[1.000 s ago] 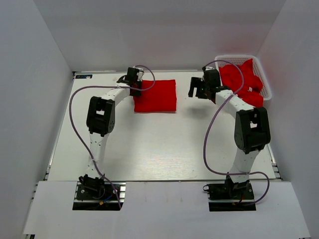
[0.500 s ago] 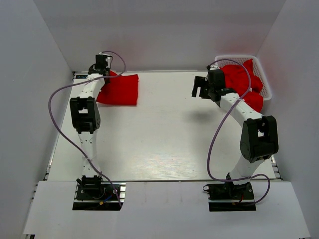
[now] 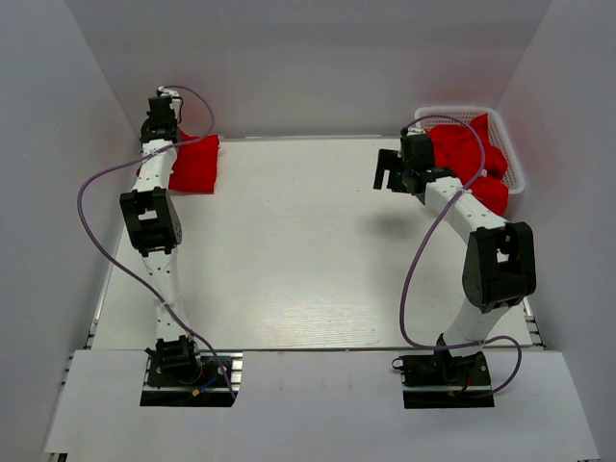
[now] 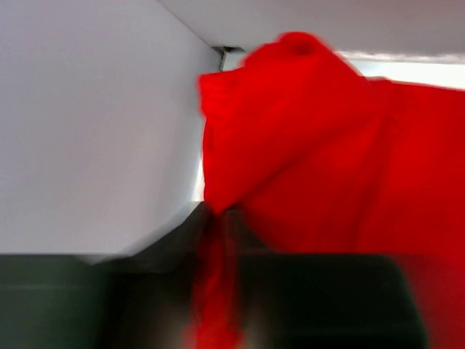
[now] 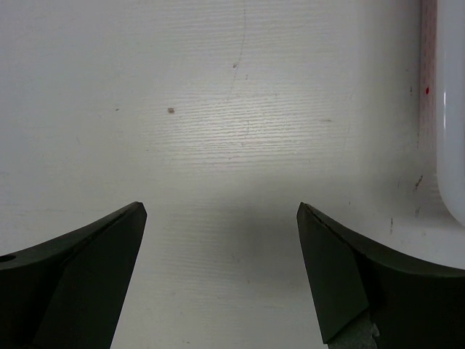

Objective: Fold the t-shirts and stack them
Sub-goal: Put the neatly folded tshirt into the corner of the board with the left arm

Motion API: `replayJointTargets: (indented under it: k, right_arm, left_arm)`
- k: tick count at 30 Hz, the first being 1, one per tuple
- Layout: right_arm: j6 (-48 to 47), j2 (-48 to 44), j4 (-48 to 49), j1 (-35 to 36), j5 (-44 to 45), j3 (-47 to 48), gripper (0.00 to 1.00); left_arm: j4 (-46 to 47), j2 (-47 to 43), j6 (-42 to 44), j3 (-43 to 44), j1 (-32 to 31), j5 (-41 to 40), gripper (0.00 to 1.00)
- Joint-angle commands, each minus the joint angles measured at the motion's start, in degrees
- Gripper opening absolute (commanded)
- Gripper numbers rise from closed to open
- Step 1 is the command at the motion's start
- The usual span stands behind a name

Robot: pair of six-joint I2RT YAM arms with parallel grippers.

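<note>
A folded red t-shirt point(image 3: 195, 162) lies at the far left corner of the table, against the left wall. My left gripper point(image 3: 162, 130) is opening at its left edge; in the left wrist view the red cloth point(image 4: 320, 160) bunches up and a strip of it runs between my blurred dark fingers point(image 4: 174, 291). More red t-shirts point(image 3: 472, 154) are heaped in the white lattice basket point(image 3: 512, 144) at the far right. My right gripper point(image 3: 390, 171) is open and empty, hovering over bare table just left of the basket, its fingers point(image 5: 87, 269) wide apart.
White walls close the table on the left, back and right. The left arm stretches along the left wall. A white rim point(image 5: 447, 109) of the basket shows at the right edge of the right wrist view. Purple cables loop off both arms.
My left gripper has dragged the folded t-shirt from the back middle of the table leftward into the far left corner. The right gripper has barely moved.
</note>
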Motion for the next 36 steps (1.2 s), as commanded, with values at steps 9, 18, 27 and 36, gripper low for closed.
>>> replayJointTargets:
  k: [9, 18, 27, 36]
  right_arm:
    - [0.97, 1.9, -2.86, -0.2, -1.98, 7.25, 0.9]
    - [4.56, -6.79, -4.96, -0.11, -2.34, 1.19, 0.9]
    - [7.74, -18.56, -1.11, 0.24, -4.19, -13.92, 0.9]
    - [5.89, -20.43, -1.36, 0.07, -4.0, -15.43, 0.9]
  left_arm:
    - [-0.85, -5.13, 1.64, 2.18, 0.05, -3.73, 1.0]
    - [-10.81, -29.8, -15.06, -18.19, -2.49, 26.32, 1.0]
    - [-0.46, -56.27, -33.97, -60.2, -9.79, 32.76, 1.0]
    - [-7.83, -66.92, -34.85, -66.03, -15.15, 21.24, 1.0]
